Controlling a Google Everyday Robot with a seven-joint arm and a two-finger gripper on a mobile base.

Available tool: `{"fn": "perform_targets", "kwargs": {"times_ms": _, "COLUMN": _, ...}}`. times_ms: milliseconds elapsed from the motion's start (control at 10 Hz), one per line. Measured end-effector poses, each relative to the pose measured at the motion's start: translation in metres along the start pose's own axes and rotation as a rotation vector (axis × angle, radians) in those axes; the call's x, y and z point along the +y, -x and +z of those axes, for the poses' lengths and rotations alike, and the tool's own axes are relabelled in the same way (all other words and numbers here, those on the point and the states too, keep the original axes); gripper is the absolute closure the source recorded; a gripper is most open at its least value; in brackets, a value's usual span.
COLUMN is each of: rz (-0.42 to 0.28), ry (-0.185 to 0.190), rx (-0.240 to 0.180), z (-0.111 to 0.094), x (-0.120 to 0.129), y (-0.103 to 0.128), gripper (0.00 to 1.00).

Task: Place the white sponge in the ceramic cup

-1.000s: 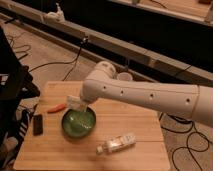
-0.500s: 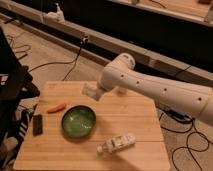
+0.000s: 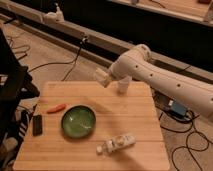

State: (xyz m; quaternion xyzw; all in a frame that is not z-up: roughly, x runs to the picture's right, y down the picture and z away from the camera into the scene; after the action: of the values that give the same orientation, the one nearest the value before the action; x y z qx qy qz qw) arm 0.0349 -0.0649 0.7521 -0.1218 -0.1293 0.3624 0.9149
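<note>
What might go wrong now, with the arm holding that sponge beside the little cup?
The gripper holds the sponge beside the cup, which stands at the far edge of the table; a nudge from the arm might knock it off. The sponge looks about as wide as the cup, so it may catch on the rim and drop.

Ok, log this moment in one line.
gripper: shut on sponge | position: left of cup | sponge in cup: not yet
</note>
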Motion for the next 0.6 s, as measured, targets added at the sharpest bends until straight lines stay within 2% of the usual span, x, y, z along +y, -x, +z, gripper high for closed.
{"fn": "perform_targets", "kwargs": {"times_ms": 600, "rz": 0.008, "ry": -0.007, "rx": 0.004, "z": -0.0001, "x": -0.0052, "y": -0.0014, "gripper": 1.00}}
